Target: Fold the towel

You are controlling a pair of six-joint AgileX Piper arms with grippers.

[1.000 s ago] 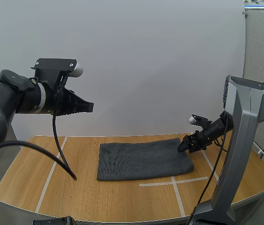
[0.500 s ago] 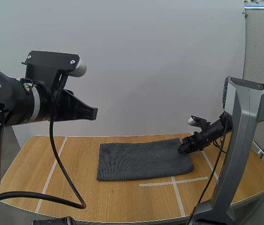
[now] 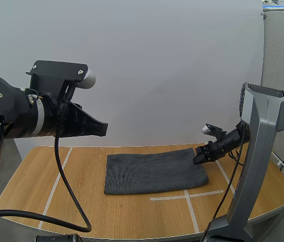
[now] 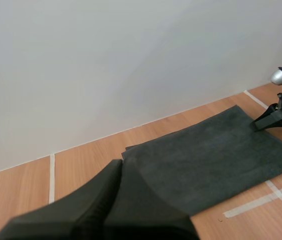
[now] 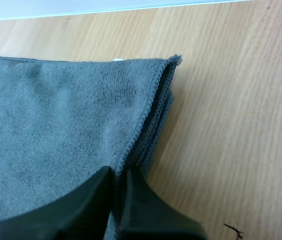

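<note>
While right gripper [image 5: 116, 172] fingers meet, towel [image 5: 55, 125] hem at their tips

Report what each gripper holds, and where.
Left gripper: nothing, shut. Right gripper sits at the right hem of the dark grey cloth towel; a grip there cannot be told.

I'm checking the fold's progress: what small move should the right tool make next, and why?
The right tool is shut at the right edge of the towel, which lies flat. So probably: open it and lower it around that edge.
</note>
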